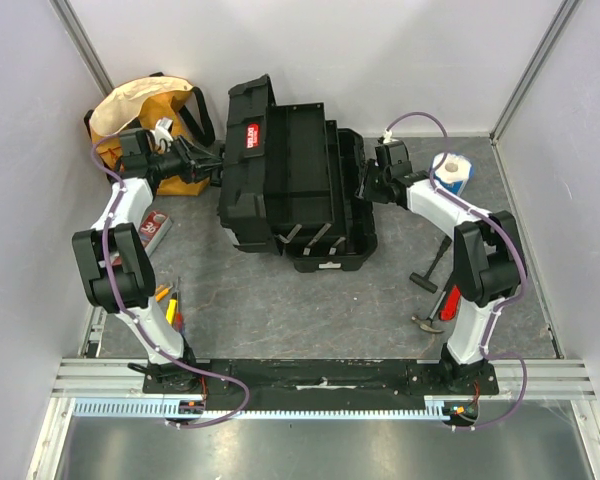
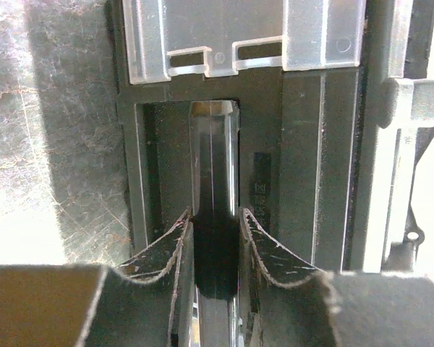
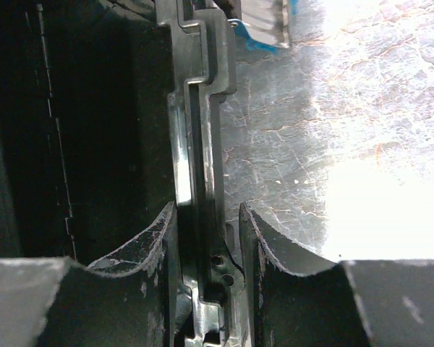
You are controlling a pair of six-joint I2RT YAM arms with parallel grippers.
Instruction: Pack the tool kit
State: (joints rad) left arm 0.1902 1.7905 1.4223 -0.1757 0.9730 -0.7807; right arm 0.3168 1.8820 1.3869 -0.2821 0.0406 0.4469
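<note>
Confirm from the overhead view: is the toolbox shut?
No, the toolbox stands open, with its lid raised and the inner trays exposed.

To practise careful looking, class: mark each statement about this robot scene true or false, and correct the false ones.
1. The tool kit stands open. True.
2. The yellow-orange bag lies right of the tool kit. False: it sits at the back left, behind the left arm.
3. The left gripper has a black bar of the tool kit between its fingers. True.
4. The hammer lies inside the tool kit. False: it lies on the table beside the right arm.
5. The right gripper hangs far from the tool kit. False: its fingers flank the tool kit's rim.
</note>
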